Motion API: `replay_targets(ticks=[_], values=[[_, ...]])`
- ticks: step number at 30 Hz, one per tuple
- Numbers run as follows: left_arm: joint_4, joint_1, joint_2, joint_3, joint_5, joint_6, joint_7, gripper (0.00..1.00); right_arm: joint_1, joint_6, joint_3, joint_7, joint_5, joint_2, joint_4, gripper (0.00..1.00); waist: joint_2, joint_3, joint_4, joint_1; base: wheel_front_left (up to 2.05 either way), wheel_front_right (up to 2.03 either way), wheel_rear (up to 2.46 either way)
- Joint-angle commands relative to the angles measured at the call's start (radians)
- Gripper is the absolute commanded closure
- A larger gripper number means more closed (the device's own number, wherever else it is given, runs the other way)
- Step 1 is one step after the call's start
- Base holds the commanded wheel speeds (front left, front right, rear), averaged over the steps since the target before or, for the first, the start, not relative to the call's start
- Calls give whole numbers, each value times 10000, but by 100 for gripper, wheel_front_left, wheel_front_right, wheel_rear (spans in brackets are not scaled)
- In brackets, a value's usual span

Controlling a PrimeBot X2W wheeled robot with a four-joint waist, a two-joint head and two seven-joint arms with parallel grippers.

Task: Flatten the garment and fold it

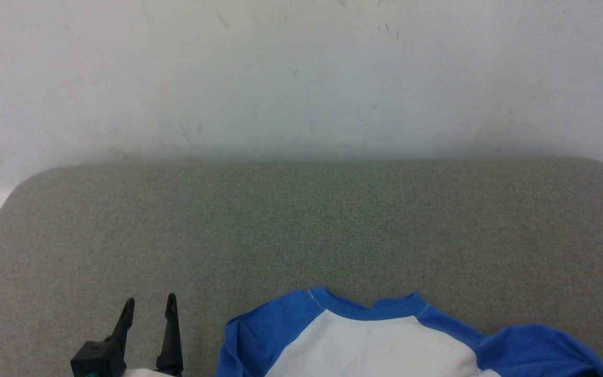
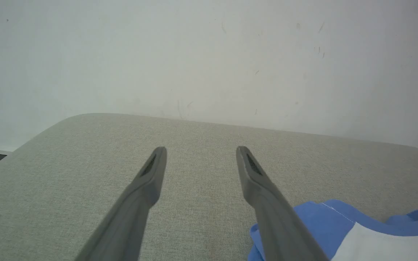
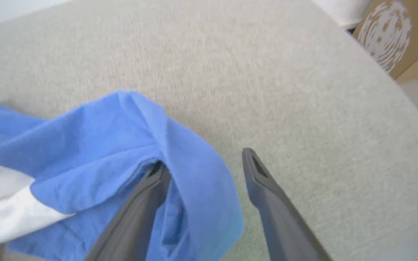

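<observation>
Blue sleeve of the garment [image 3: 85,145] drapes over one finger of my right gripper [image 3: 203,161], jaws spread wide. My left gripper [image 2: 201,150] gapes empty above grey upholstery [image 2: 201,217].

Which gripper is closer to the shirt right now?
Right. The right gripper, open, straddles a fold of the garment at its blue sleeve; the left gripper, open, is beside the other sleeve, apart, over grey cushion.

The grey padded top [image 1: 301,220] lies bare from the garment [image 1: 380,340] back to the wall [image 1: 301,78], which closes off the far edge; the left gripper [image 1: 151,297], fingers spread, has bare top ahead; a blue sleeve fold drapes over one finger of the spread right gripper [image 3: 202,158]; cardboard boxes [image 3: 394,32] stand beyond the rounded corner.
</observation>
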State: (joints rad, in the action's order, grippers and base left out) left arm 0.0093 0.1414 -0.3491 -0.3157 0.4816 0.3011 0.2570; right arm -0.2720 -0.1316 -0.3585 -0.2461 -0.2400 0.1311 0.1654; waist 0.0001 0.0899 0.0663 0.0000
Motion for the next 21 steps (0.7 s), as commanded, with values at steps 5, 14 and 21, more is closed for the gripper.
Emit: replay_targets(ticks=[5,14,21], values=[[30,222,-51,239,-10,-49,47,0,232,9,0,1130,362,-273,-1118,0,-1,203,-35,0,0,0,0],[-128,273,-302,308,35,0,-206,0,104,9,1299,1507,649,-484,-2848,0,-1,285,-152,0,0,0,0],[-241,-248,-593,-94,-130,-272,-897,0,-33,9,2806,1261,978,-551,-3922,0,-1,152,-511,0,0,0,0]])
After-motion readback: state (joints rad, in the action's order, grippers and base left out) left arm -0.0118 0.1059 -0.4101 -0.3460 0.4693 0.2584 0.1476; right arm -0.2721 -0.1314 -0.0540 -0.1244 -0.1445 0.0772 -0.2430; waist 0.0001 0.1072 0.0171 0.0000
